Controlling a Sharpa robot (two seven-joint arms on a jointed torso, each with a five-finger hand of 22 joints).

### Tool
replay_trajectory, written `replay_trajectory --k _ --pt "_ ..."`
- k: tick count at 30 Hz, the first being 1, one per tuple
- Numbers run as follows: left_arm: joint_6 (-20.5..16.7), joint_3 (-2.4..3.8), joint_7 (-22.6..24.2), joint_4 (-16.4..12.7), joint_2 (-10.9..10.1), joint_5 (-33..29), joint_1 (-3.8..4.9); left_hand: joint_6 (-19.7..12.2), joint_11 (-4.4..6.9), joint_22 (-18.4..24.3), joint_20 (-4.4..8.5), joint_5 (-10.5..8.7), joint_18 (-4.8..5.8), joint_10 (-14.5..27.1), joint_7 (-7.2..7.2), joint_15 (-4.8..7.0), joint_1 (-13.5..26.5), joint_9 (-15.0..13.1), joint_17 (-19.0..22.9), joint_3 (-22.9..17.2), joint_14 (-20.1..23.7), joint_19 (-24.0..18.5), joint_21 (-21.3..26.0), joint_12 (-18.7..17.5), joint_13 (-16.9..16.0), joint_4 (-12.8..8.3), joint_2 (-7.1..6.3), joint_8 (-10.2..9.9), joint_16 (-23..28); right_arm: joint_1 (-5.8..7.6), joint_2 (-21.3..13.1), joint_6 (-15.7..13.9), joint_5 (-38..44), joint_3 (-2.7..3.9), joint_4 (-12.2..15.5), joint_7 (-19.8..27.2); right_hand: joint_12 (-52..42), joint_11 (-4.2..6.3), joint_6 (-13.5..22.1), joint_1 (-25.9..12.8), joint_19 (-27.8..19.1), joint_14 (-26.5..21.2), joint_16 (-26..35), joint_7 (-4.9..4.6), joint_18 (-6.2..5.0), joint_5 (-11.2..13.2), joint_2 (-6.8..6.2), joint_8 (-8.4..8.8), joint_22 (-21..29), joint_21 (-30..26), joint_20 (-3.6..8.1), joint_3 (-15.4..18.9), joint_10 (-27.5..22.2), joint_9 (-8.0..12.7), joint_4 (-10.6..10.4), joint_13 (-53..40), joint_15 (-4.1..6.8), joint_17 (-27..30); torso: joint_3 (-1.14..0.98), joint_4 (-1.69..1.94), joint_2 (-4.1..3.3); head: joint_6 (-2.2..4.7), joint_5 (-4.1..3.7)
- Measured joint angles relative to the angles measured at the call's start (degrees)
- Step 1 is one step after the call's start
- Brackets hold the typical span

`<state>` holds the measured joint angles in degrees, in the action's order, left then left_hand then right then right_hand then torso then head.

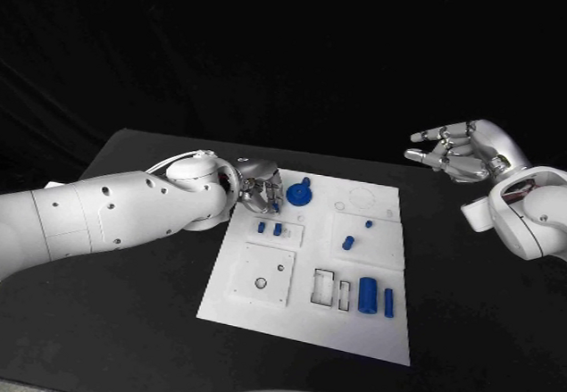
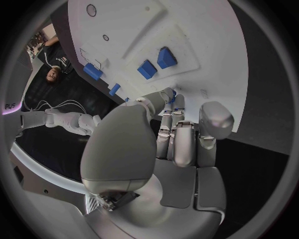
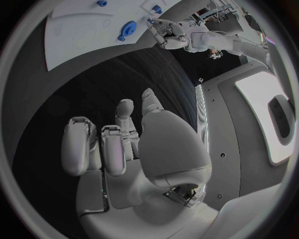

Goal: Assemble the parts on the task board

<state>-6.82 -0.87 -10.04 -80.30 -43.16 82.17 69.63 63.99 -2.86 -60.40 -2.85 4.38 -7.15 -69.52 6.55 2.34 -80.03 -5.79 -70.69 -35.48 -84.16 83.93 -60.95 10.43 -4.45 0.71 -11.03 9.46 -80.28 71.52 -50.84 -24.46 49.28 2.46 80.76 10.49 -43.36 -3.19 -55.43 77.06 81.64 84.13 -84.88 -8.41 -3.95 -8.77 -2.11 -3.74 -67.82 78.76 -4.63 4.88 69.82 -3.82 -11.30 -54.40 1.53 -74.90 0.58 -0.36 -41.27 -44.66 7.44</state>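
Task board [image 1: 304, 327]: white plate in the middle of the black table [image 1: 121, 329], long axis running away from the robot, slightly skewed.
Round blue part [image 1: 300, 195]: at the board's far left corner, with a short stub pointing up and away; just beside the left hand's fingertips.
Two small blue blocks [image 1: 270, 228]: side by side on the board's left half, nearer than the round part, each with its long axis away from the robot.
Blue cylinder [image 1: 369, 295]: lying at the board's near right, long axis away from the robot, a thinner blue pin [image 1: 390, 300] parallel beside it.
Left hand [image 1: 261, 187]: low over the board's far left corner, fingers bunched and pointing down at the board; the left wrist view shows a small blue piece [image 2: 172, 93] at the fingertips, seemingly pinched.
Right hand [image 1: 457, 149]: raised off the board beyond its far right corner, well apart from it, fingers curled loosely inward, holding nothing.
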Motion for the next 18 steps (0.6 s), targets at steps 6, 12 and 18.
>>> replay_trajectory --k 6,12,18 --pt "0.75 -0.04 -0.08 0.02 0.16 0.05 -0.07 0.0 0.0 0.0 0.0 0.0 0.0 0.0 0.0 0.0 0.0 0.0 0.0 0.0 0.0 0.0 0.0 -0.16 -0.01 0.0 0.0 0.0 0.0 0.0 0.0 0.0 0.0 0.0 0.01 0.02 0.0 0.0 0.0 0.0 0.0 0.0 0.0 0.0 0.0 0.0 0.0 0.0 0.0 0.0 0.0 0.0 0.0 0.0 0.0 0.0 0.0 0.0 -0.01 0.0 0.01 -0.07 0.0" --pt "1.46 -0.04 -0.22 0.01 0.33 0.1 -0.06 -0.02 0.0 -0.05 0.0 0.0 0.0 0.0 -0.02 0.0 0.0 0.03 0.0 0.0 0.0 0.0 0.0 -0.25 0.0 0.0 0.0 -0.07 0.0 -0.01 -0.01 0.01 -0.01 0.0 0.02 0.02 0.0 0.0 0.0 0.0 0.0 0.0 0.0 0.0 0.0 0.0 0.0 0.0 0.0 0.0 0.0 0.0 0.0 0.0 0.0 0.0 0.0 -0.05 -0.02 0.02 0.02 -0.04 -0.02" --pt "1.74 -0.06 -0.29 0.18 0.55 0.14 -0.06 -0.03 0.0 -0.12 0.0 0.0 0.0 0.0 -0.02 0.0 0.0 0.08 0.0 0.0 0.0 0.0 0.0 -0.25 0.0 0.0 0.0 -0.1 0.0 -0.01 0.0 0.02 -0.01 0.0 0.03 0.03 0.0 0.0 0.0 0.0 0.0 0.0 0.0 0.0 0.0 0.0 0.0 0.0 0.0 0.0 0.0 0.0 0.0 0.0 0.0 0.0 0.0 -0.04 -0.02 0.01 0.02 -0.04 -0.02"
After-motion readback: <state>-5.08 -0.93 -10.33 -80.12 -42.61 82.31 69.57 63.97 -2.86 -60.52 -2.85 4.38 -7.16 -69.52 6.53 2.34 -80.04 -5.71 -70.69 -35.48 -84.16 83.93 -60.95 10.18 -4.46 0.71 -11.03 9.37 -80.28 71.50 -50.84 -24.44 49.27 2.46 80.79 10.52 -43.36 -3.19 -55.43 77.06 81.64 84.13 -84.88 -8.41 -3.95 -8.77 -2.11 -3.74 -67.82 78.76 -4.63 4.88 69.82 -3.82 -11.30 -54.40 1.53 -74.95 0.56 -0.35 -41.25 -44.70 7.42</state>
